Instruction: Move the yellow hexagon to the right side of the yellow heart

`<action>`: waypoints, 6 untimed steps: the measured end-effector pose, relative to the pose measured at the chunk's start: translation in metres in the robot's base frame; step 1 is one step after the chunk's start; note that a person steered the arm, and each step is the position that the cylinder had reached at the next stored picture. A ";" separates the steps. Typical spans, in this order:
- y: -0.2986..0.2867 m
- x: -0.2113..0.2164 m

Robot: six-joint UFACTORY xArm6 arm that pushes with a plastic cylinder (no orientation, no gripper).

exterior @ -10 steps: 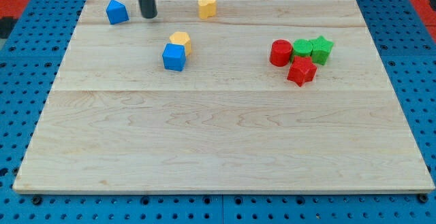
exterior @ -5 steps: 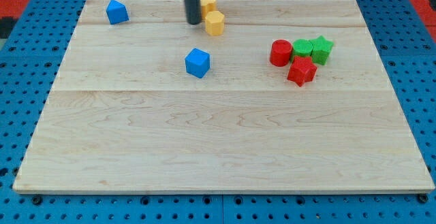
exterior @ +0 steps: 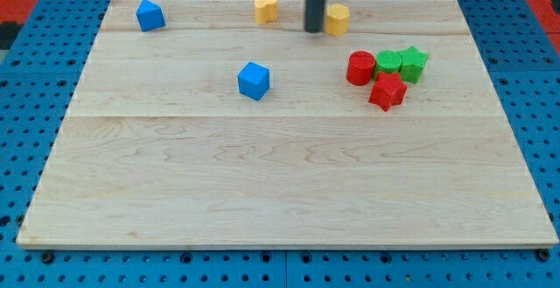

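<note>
Two yellow blocks (exterior: 266, 9) (exterior: 337, 19) flank my tip (exterior: 314, 30).

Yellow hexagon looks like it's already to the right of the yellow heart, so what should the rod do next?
Probably lift or ease my tip away leftward. The yellow hexagon already sits right of the yellow heart, with my tip touching its left side; pushing more would only widen the gap.
</note>
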State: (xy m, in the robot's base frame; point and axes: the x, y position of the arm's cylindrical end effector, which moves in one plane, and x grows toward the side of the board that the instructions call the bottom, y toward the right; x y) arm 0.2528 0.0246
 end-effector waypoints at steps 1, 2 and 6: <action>0.023 -0.022; 0.026 -0.018; 0.088 0.002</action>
